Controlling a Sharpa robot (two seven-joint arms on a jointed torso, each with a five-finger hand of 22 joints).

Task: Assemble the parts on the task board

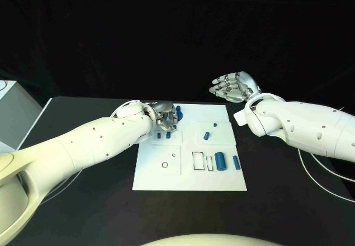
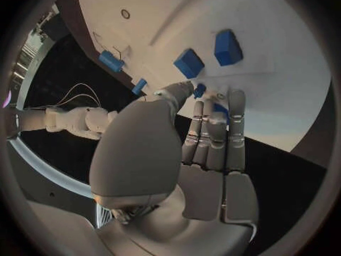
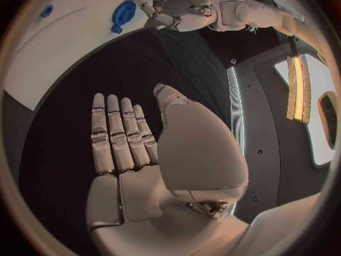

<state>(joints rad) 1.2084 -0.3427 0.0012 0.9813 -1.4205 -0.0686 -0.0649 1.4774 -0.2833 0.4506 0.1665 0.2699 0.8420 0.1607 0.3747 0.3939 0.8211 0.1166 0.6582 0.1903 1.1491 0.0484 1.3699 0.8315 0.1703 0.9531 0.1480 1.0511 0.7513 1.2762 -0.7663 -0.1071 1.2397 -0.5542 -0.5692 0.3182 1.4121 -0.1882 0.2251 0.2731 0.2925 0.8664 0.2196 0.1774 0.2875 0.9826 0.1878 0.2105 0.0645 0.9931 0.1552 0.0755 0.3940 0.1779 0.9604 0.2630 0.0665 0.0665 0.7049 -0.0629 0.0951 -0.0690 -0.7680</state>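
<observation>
Several small blue parts (image 1: 221,161) lie scattered across the white board (image 1: 189,177) in the middle of my black table (image 1: 81,205). My left hand (image 1: 164,119) rests at the board's far left corner, fingertips pinching a blue piece (image 2: 199,90). My right hand (image 1: 233,85) hovers beyond the board, fingers straight, holding nothing.

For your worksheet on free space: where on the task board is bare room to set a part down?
The task board is bare along its near edge, below the ring and cylinders. It is crowded at the far left corner, where the left hand works.
</observation>
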